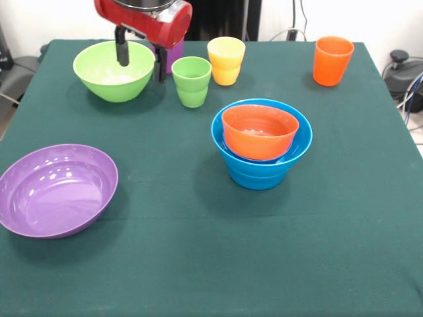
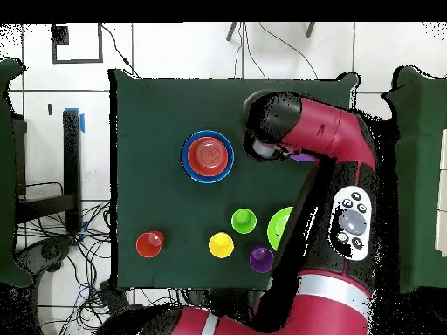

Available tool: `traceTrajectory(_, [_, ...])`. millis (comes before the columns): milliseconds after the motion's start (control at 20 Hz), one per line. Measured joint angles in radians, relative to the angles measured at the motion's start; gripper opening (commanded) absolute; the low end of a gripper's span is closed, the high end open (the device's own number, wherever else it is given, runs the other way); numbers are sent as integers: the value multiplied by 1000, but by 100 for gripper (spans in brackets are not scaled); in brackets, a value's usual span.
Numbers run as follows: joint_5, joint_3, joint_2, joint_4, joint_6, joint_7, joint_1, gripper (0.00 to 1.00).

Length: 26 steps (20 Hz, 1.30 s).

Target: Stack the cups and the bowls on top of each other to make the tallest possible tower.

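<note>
Green-clothed counter point(image 1: 198, 264), upper left in front view: end effector point(image 1: 141, 61) w/ fingers spread wide, holding nothing, high above table well nearer than lime bowl, purple cup point(image 1: 173, 56) far behind it, blue/orange bowl stack point(image 1: 261, 142) about level with it in depth & to right.

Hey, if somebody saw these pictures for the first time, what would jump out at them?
Probably the orange bowl nested in the blue bowls mid-table, the only pile so far. Next, the red arm reaching out over the middle of the table, its gripper hanging between the purple bowl and that pile with jaws apart. The large purple bowl sits alone at the near corner.
</note>
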<state>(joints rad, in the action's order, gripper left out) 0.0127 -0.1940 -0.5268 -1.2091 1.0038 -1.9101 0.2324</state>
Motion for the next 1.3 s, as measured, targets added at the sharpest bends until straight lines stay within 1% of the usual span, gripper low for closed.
traceTrajectory(100, [2, -5, -6, -23, -12, 0, -3, 100])
traceTrajectory(150, [3, -12, -17, -60, -35, 0, -8, 100])
traceTrajectory(300, [6, -19, -26, -94, -57, 0, -10, 100])
traceTrajectory(350, [7, -30, -34, -129, -83, -2, -13, 100])
traceTrajectory(550, [7, -53, -47, -192, -132, -7, -17, 100])
traceTrajectory(1000, [9, -88, -46, -274, -210, -7, -17, 100])
traceTrajectory(1300, [18, -99, -45, -311, -253, -7, -17, 100])
